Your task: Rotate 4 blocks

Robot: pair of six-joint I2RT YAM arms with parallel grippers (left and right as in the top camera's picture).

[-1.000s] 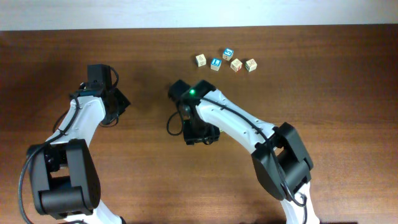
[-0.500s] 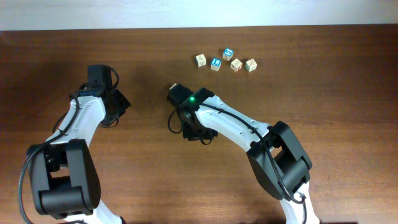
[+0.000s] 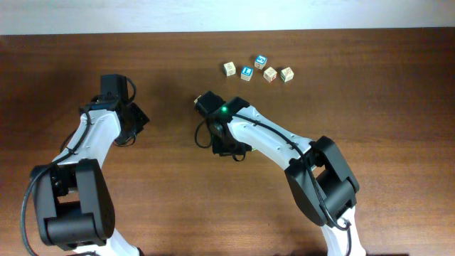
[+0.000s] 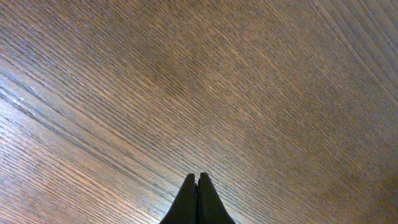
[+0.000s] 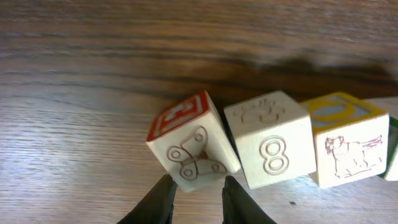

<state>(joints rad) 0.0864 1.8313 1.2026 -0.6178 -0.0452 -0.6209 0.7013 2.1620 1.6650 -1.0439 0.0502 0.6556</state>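
Butterfly block (image 5: 194,152), right end effector (image 5: 198,180) astride

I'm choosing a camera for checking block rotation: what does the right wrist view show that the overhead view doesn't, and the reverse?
Only the right wrist view: a close row of wooden blocks, a red-topped butterfly block turned askew, an 8 block and a yellow-topped animal block, with the right pincer straddling the butterfly block's near corner. Only the overhead: the left arm, the right arm and a separate cluster of five cubes, two blue-faced. Both: the brown wooden table.
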